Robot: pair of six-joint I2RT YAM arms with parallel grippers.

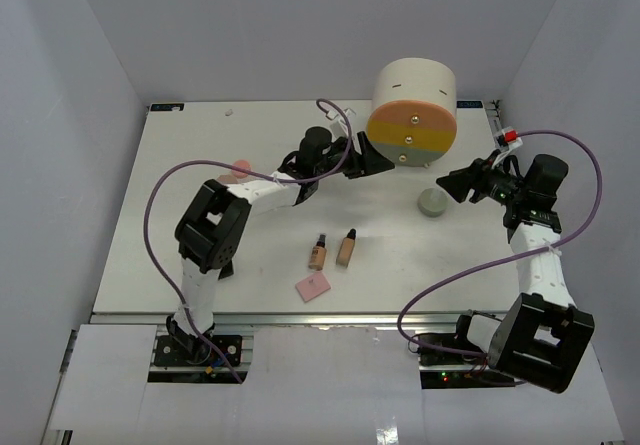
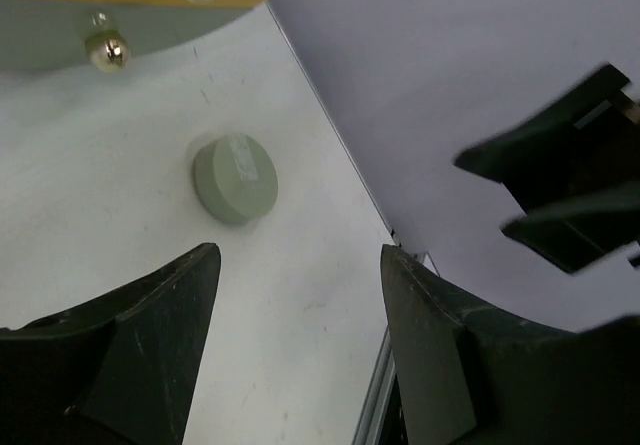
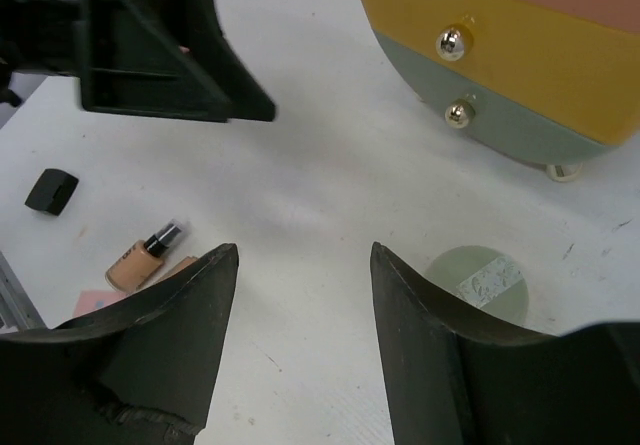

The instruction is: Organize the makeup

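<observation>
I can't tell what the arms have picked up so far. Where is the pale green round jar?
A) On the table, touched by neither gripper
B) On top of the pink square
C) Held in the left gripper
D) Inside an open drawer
A: the pale green round jar rests on the table near the cream drawer cylinder, and the left gripper and right gripper are both open and empty.

What appears to be a robotics lab test cell: a left arm [image 1: 213, 227] and right arm [image 1: 537, 265], trailing purple cables [image 1: 150, 215], bolted to a white table [image 1: 180, 165] walled by plain grey panels [image 1: 60, 165]
</observation>
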